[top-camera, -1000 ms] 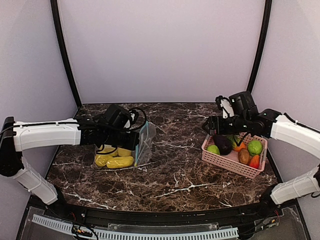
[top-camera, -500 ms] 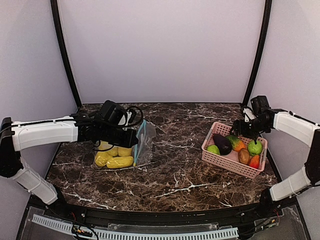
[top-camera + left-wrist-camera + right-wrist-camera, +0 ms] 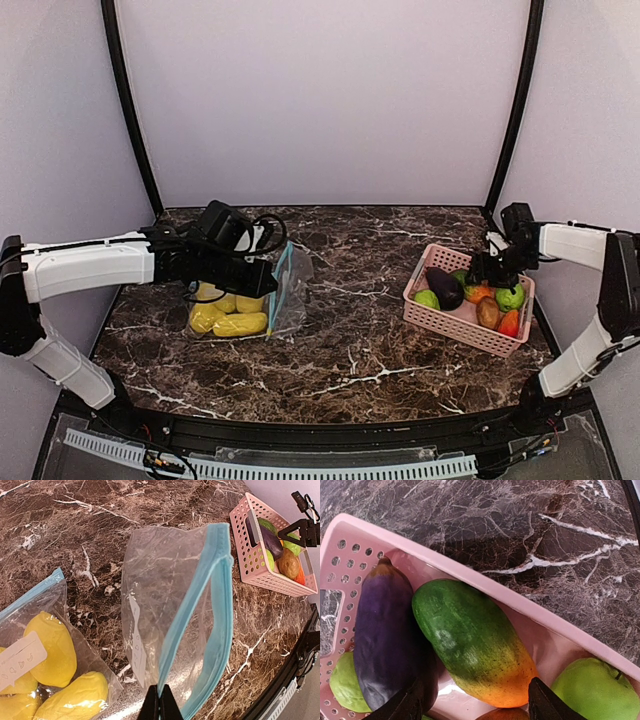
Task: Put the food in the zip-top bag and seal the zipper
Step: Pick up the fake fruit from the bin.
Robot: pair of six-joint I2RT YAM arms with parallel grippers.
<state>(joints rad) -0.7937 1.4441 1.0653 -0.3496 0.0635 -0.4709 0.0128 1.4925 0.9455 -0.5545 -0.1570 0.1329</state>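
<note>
My left gripper (image 3: 159, 702) is shut on the blue zipper edge of a clear zip-top bag (image 3: 170, 605) and holds it upright with its mouth gaping open; in the top view the bag (image 3: 288, 285) stands left of centre. My right gripper (image 3: 477, 700) is open just above the pink basket (image 3: 520, 610), its fingers either side of a green-and-orange mango (image 3: 475, 645). A purple eggplant (image 3: 382, 640) and a green apple (image 3: 595, 690) lie beside the mango. In the top view the right gripper (image 3: 490, 272) hangs over the basket's far right part.
A second clear bag with several yellow fruits (image 3: 225, 312) lies flat on the marble table just left of the held bag, also in the left wrist view (image 3: 50, 650). The basket (image 3: 465, 330) sits near the table's right edge and also holds orange-red and brown fruits.
My right arm swung from the basket's left side to its far right and came down over the fruit. My left gripper shifted slightly left with the bag.
</note>
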